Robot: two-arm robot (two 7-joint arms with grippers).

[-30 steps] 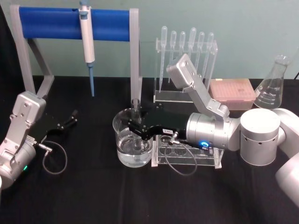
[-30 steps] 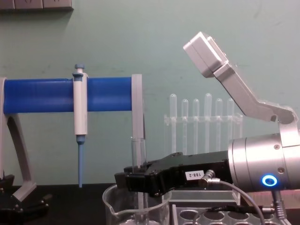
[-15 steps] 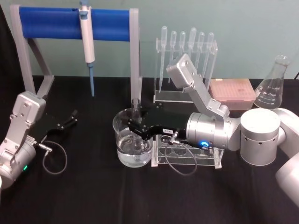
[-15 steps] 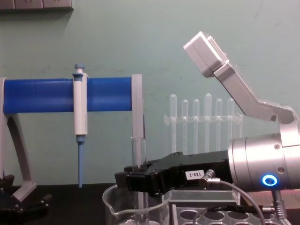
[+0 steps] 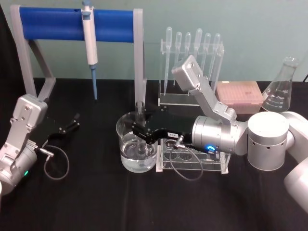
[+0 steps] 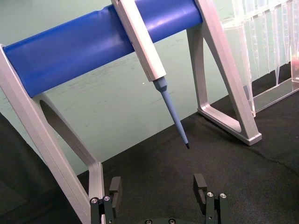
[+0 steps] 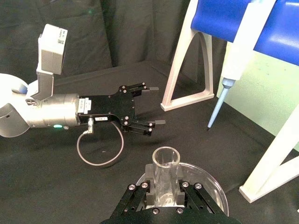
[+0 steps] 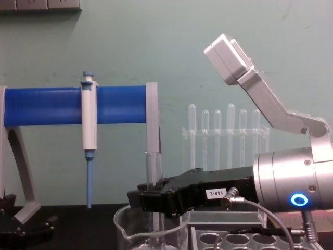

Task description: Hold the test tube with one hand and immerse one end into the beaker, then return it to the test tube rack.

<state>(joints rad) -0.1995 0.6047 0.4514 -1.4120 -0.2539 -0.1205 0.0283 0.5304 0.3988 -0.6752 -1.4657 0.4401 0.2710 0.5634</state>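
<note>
Pinching long clear glass test tube (image 7: 165, 177) in black right gripper (image 5: 139, 131), tip inside wide clear beaker (image 5: 126, 150) below. Could crack against beaker if drawn sideways before lifting. Spread left gripper (image 6: 157, 185) idle far aside.

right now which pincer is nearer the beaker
Right. The right pincer is over the beaker, shut on the tube standing in it. The left pincer sits open, well apart, off to the beaker's left.
</note>
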